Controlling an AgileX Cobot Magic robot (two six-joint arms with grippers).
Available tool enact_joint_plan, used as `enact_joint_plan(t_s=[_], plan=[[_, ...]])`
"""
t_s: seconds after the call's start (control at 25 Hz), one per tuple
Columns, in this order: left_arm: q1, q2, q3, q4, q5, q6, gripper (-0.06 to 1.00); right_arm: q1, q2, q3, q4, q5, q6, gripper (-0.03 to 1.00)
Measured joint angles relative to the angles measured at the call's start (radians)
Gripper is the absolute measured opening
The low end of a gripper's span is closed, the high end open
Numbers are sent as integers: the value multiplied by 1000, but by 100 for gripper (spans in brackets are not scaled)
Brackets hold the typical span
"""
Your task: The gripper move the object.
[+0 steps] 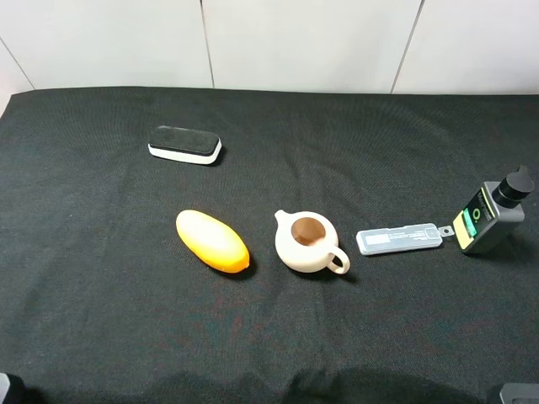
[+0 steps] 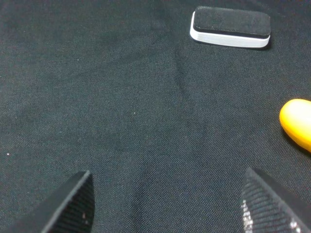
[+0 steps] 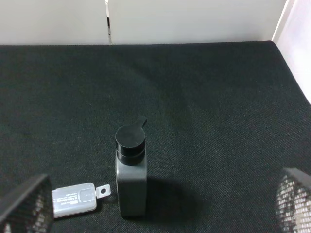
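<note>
The dark grey bottle (image 1: 489,219) with a black cap and a green and cream label stands upright on the table's right side. In the right wrist view the bottle (image 3: 130,182) stands between and ahead of the fingers, label side hidden. My right gripper (image 3: 160,211) is open and empty. My left gripper (image 2: 167,213) is open and empty over bare cloth at the front left. In the high view only small bits of the arms show at the two bottom corners.
A clear flat plastic case (image 1: 398,239) lies just left of the bottle, also in the right wrist view (image 3: 74,199). A cream teapot (image 1: 308,242) and an orange oval fruit (image 1: 211,241) sit mid-table. A black-and-white eraser block (image 1: 184,145) lies at back left.
</note>
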Motion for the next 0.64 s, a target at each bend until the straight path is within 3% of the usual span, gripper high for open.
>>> enact_joint_plan(t_s=[0.64], plan=[[0, 0, 0, 0, 0, 0, 68, 0, 0, 0, 1, 0, 0, 69]])
